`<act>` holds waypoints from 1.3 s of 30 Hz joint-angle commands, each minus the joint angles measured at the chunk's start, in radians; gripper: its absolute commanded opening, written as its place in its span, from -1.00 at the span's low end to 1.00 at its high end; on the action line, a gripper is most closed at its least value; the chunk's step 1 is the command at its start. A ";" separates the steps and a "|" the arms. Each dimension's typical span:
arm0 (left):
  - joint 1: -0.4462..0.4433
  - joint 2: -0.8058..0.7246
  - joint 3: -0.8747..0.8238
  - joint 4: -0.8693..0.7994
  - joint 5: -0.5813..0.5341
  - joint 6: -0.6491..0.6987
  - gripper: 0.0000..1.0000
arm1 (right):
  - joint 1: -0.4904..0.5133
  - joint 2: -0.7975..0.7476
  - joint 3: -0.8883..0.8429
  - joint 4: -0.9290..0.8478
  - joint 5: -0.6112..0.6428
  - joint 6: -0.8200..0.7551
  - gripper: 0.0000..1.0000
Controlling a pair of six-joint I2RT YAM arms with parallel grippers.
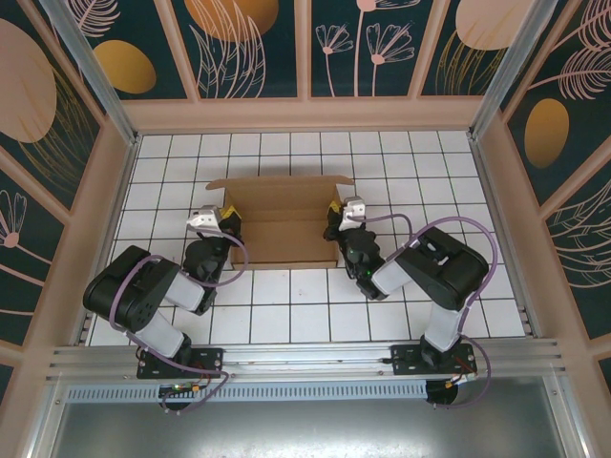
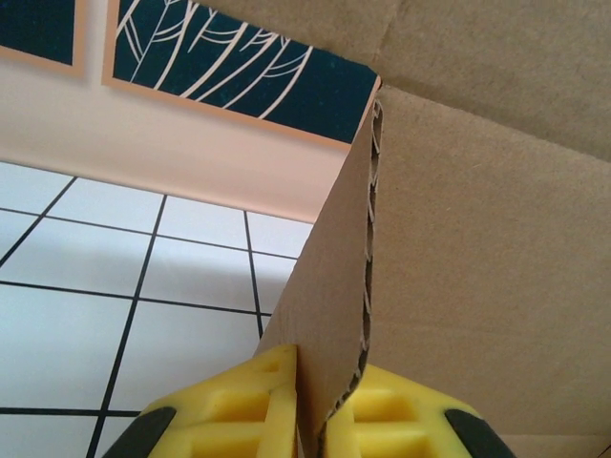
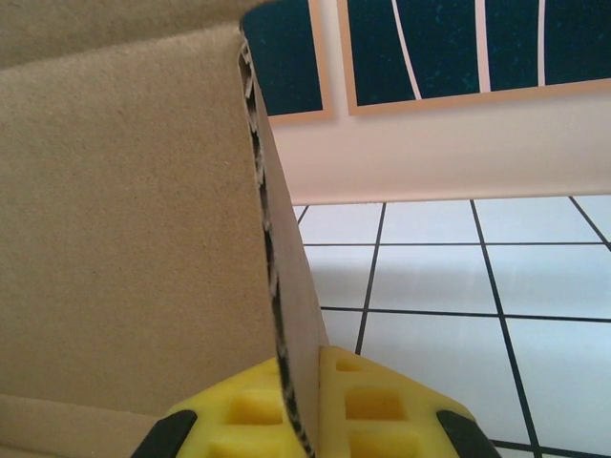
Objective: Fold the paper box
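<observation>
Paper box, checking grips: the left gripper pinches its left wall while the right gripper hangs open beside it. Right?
No: the right gripper is shut on the right wall of the paper box, as the right wrist view shows. The left gripper does pinch the left wall.

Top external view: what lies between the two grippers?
In the top view, the paper box spans the stretch; left gripper and right gripper each pinch a side wall.

The paper box [image 1: 282, 224] blocks the counter's [image 1: 286, 305] middle, with the left claw [image 1: 229, 212] at its 9 o'clock side and the right claw [image 1: 334, 206] at 3. Bare tiles lie open at 12 and 6 o'clock.
</observation>
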 commanded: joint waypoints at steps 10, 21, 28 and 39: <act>-0.058 0.056 -0.075 0.113 0.076 -0.075 -0.73 | 0.113 0.124 -0.017 0.200 -0.007 0.051 -1.00; -0.059 0.109 -0.100 0.102 0.068 -0.048 -0.69 | 0.113 0.189 -0.090 0.285 -0.051 0.054 -1.00; -0.059 0.108 -0.121 0.097 0.040 -0.050 -0.69 | 0.135 0.166 -0.092 0.259 -0.037 0.046 -1.00; -0.060 0.054 -0.094 0.042 0.066 -0.055 -0.67 | 0.190 0.061 0.098 -0.055 0.087 0.043 -0.89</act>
